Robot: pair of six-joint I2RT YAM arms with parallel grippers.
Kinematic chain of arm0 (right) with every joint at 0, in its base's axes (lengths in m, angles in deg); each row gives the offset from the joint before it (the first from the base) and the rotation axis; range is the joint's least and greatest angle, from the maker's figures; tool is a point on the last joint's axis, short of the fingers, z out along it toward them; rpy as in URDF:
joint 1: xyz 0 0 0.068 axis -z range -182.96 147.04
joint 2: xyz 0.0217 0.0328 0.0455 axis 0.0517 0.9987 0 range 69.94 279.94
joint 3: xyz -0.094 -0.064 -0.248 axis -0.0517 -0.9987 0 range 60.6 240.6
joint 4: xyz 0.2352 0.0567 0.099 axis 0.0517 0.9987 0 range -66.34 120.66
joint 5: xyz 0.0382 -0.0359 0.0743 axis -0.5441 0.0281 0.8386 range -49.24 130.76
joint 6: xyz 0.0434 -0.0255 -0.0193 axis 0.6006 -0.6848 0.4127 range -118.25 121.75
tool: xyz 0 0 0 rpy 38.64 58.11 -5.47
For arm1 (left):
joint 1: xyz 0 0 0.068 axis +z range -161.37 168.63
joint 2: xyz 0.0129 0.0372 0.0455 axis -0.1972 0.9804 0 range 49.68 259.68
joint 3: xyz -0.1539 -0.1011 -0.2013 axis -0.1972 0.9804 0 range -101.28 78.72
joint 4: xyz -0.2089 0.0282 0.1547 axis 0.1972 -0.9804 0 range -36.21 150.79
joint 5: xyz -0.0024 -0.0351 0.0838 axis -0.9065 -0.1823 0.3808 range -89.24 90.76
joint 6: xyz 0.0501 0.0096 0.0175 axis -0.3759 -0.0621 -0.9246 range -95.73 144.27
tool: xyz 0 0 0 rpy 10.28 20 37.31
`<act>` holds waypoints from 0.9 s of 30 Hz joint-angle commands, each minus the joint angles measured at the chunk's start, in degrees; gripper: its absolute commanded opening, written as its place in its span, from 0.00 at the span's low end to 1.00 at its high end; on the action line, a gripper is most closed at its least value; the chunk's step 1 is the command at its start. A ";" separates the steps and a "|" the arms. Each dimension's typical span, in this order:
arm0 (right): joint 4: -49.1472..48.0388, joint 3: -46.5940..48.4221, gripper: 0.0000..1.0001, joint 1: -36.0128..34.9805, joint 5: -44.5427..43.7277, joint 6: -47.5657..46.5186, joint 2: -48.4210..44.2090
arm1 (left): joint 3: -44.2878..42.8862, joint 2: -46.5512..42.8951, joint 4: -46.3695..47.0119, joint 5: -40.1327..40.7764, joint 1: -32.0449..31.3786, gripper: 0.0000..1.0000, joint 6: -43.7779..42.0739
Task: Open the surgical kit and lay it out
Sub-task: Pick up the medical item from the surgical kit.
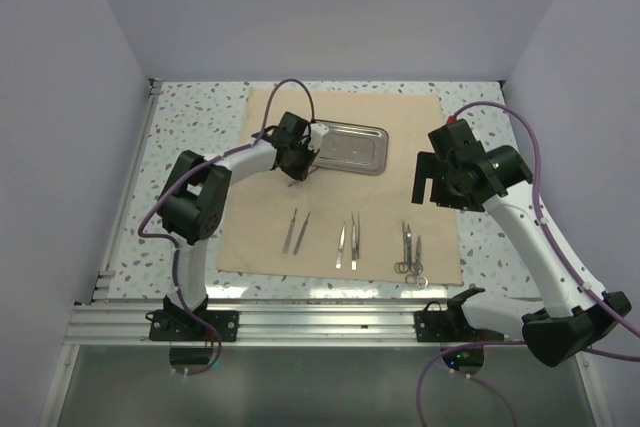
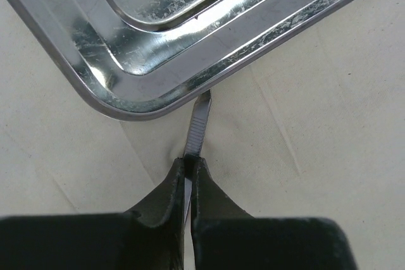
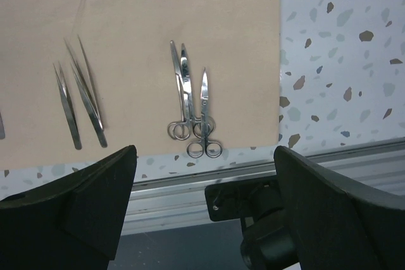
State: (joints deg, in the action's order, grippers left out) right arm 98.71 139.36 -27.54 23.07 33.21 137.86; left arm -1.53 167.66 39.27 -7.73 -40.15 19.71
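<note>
Beside the shiny rectangular steel tray (image 2: 95,49), the left gripper (image 2: 189,164) pinched a slim steel instrument (image 2: 198,124) — the right gripper (image 3: 204,153) stood spread.

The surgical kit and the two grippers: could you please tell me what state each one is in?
Cloth wrap: unfolded, lying flat.
Steel tray: right way up on the wrap, empty.
Tweezers: two laid out in a row on the wrap.
Ring-handled instruments: closed, lying together on the wrap.
Left gripper: shut on a slim steel instrument beside the tray's corner.
Right gripper: open, holding nothing.
</note>
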 commanded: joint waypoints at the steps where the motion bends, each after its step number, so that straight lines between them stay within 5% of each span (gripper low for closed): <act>1: -1.22 1.92 0.94 0.23 0.73 -0.44 -0.16 | 6.07 7.80 -7.49 -6.80 -0.93 0.00 1.57; 12: -2.27 1.22 0.94 0.23 1.70 -0.35 -1.30 | 0.10 0.33 -12.22 -5.49 -0.84 0.00 3.76; 27: -2.54 -0.54 0.94 0.23 1.87 0.00 -4.73 | -7.65 -7.40 -17.50 7.79 -0.84 0.00 7.63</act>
State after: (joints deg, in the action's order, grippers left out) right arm 97.42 139.07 -27.54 24.35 33.21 134.35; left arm -7.14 164.51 24.45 -2.60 -41.02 25.30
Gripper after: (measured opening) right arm 0.939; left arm 0.007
